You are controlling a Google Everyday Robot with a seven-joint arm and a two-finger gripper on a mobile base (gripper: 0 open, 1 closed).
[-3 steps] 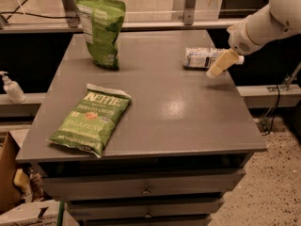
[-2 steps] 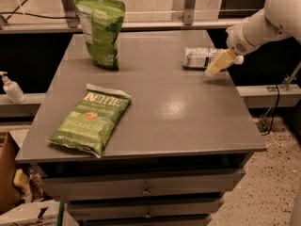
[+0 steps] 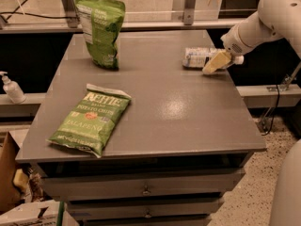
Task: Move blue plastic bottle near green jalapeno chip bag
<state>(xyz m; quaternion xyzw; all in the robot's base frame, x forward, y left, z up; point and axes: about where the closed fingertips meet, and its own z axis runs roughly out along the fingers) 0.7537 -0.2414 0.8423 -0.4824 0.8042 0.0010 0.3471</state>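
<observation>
- Where the view begins at far left, a white pump dispenser [image 3: 11, 88] stands on a ledge off the table [image 3: 188, 121]. It has no part in the task.
- Green jalapeno chip bag [image 3: 91, 121]: lies flat near the table's front left corner, printed face up. This is the destination.
- Darker green bag [image 3: 101, 29]: stands upright at the back left, well apart from the jalapeno bag. It is not the target and is to be avoided.
- Table centre: bare grey surface between the bags and the bottle.
- Blue plastic bottle [image 3: 197, 58]: lies on its side near the back right edge, well apart from the jalapeno bag.
- Gripper [image 3: 214, 65]: low at the bottle's right-hand part, touching or just beside it. Whether it is open or closed cannot be told, but it does not yet have hold of the bottle.
- Step in hand, as judged: securing the bottle.
- Recommendation: grasp across the body, not the cap. Confirm a firm hold before lifting, since a bottle on its side may roll toward the back edge.
- Recommendation: carry it diagonally toward the front left, passing in front of the upright bag. Set it down just beside the jalapeno bag, not on it.
</observation>
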